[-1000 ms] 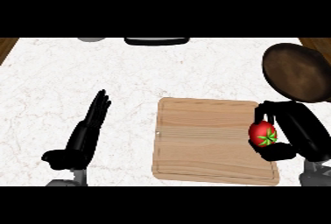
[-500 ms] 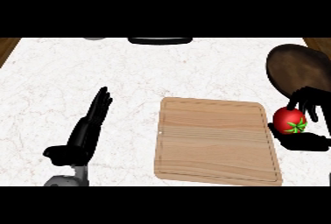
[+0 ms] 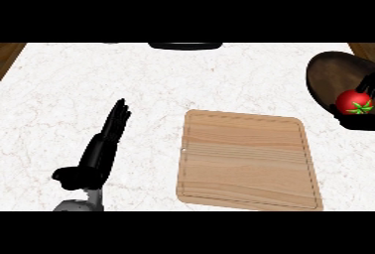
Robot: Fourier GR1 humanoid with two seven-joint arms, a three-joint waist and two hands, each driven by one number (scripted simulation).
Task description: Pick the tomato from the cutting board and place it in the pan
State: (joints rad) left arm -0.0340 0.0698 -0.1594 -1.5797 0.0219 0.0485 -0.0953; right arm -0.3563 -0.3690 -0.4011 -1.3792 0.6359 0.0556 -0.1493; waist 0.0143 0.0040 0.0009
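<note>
Here, tomato [image 3: 354, 101] over the pan [image 3: 331, 74].

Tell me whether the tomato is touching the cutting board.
Apart. The head view shows the tomato held by the right hand at the pan, with bare counter between it and the cutting board.

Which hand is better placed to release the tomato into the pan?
The right hand: it holds the tomato at the pan. The left hand rests open, left of the cutting board.
</note>
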